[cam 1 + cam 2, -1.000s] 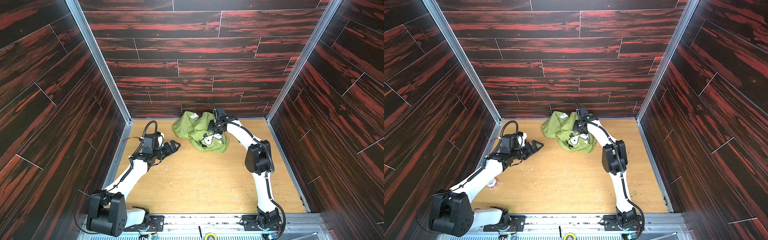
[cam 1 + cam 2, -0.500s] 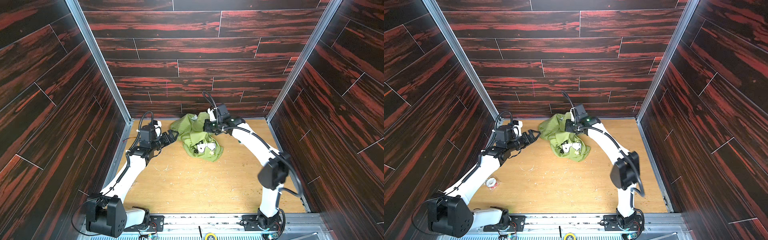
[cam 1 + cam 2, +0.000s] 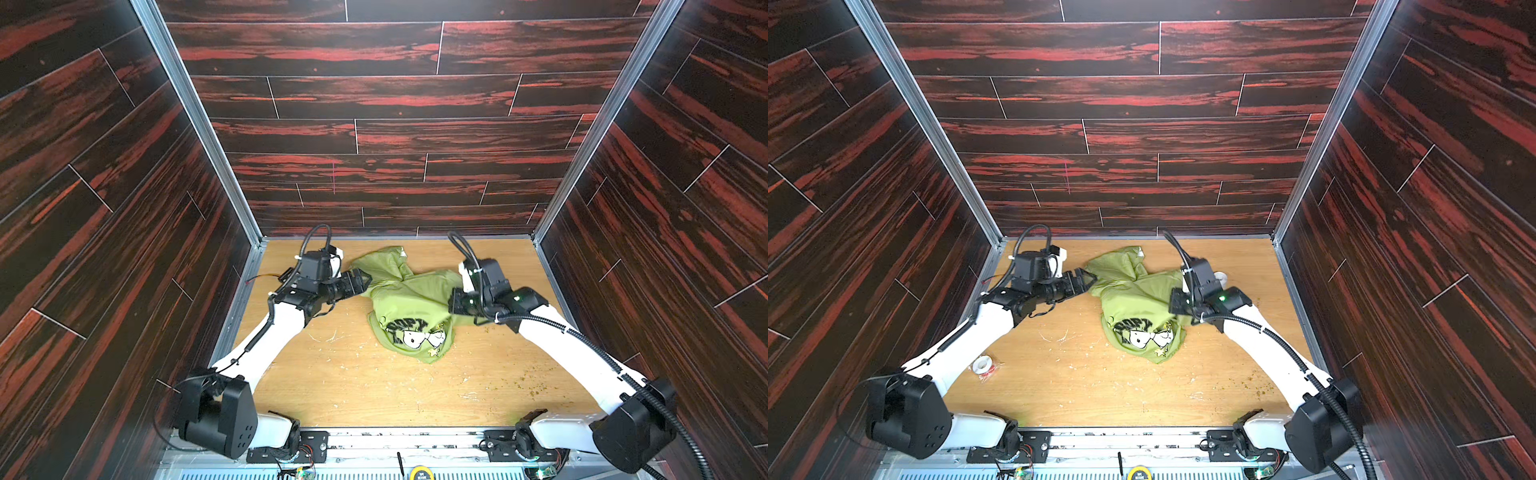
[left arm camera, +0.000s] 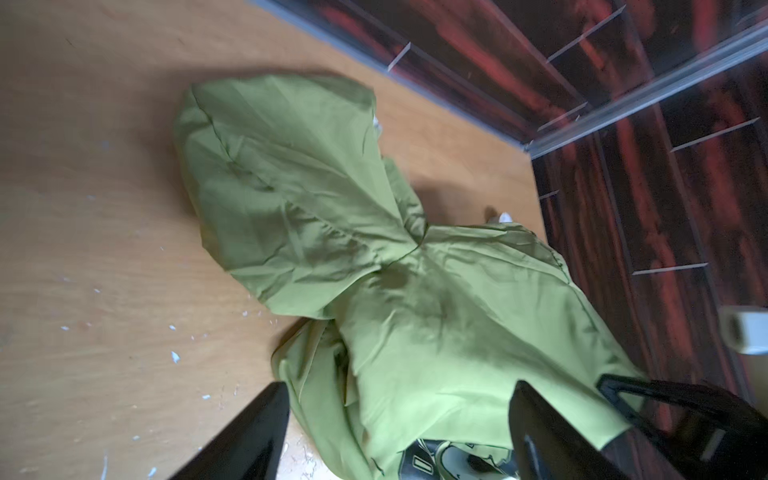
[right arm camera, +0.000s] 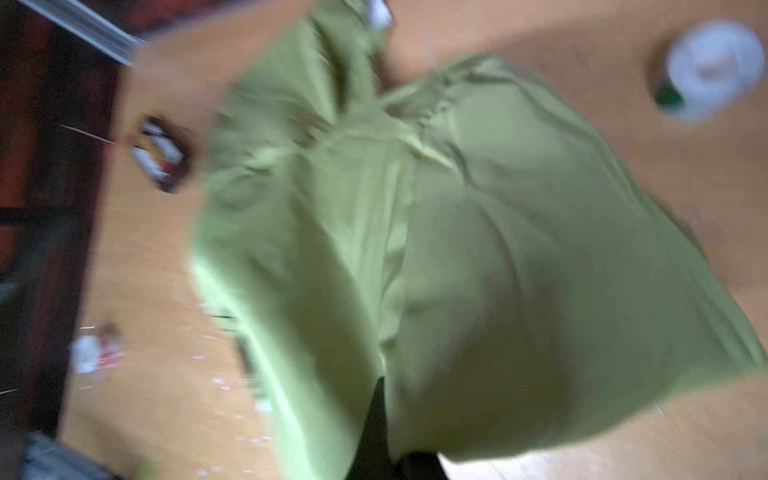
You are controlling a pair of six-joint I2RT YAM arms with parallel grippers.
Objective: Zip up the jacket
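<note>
1. Task item. The jacket point(image 3: 409, 291) point(image 3: 1133, 291) lies crumpled in a heap on the wooden tabletop point(image 3: 374, 395). Its green outer face is up and no zipper can be made out. The cartoon print point(image 3: 415, 336) point(image 3: 1144, 334) faces up at the jacket's near end.

2. Left gripper point(image 3: 360, 279) point(image 3: 1086, 279). In both top views it sits at the jacket's edge on the left arm's side. In the left wrist view the gripper point(image 4: 399, 390) has its jaws spread wide. Jacket cloth point(image 4: 415, 311) lies between and beyond them, and neither finger presses on it. It holds nothing.

3. Right gripper point(image 3: 453, 301) point(image 3: 1173, 301). It sits against the opposite edge of the jacket, where the cloth rises toward it. The right wrist view is blurred. Both dark fingers show there, with jacket fabric point(image 5: 457, 249) between them. The jaw gap is nearly closed, so it seems to grip the cloth.

4. Other items. A white tape roll point(image 3: 1220, 277) point(image 5: 712, 68) stands just beyond the jacket, behind the right gripper. A second roll point(image 3: 983, 364) lies well apart from the jacket, beside the left arm.
</note>
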